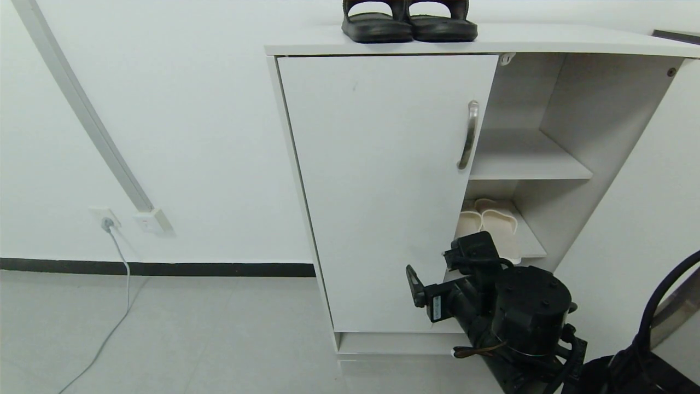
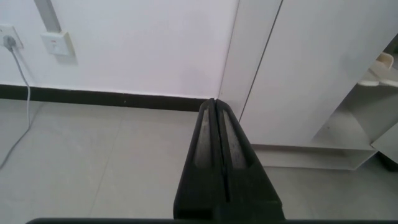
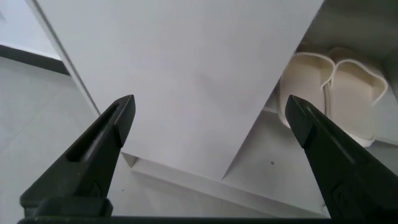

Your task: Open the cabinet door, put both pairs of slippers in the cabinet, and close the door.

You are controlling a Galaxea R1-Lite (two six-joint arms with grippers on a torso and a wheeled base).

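Shows the white cabinet [image 1: 574, 41] against a white wall [image 1: 191, 109], its right half standing open and its left half covered by the door [image 1: 383, 191], which has a curved metal handle [image 1: 468, 134] at the inner edge. Hard to say from these angles whether that door sits flush or slightly ajar. Finds one pair of black slippers [image 1: 377, 30] side by side on the cabinet top, at its front edge (not yet inside). Places the second pair, the cream slippers [image 1: 492, 221] [image 3: 336, 87], on the lower shelf [image 1: 528, 241] in the open half, soles down and touching each other, with the upper shelf [image 1: 525, 158] above them. Catches the right gripper [image 3: 210, 101] released, fingers spread wide and holding nothing, low before the door's bottom corner, near the cream slippers but apart from them. Has the left gripper [image 2: 214, 109] clenched, fingers pressed together with nothing between, aimed toward the floor [image 2: 93, 162] just left of the cabinet's side panel. Takes in, farther left, a wall socket [image 1: 106, 219] with a grey cable [image 1: 123, 284] trailing down to the floor, a black skirting strip [image 1: 164, 268] and a grey conduit [image 1: 82, 109] slanting up the wall.
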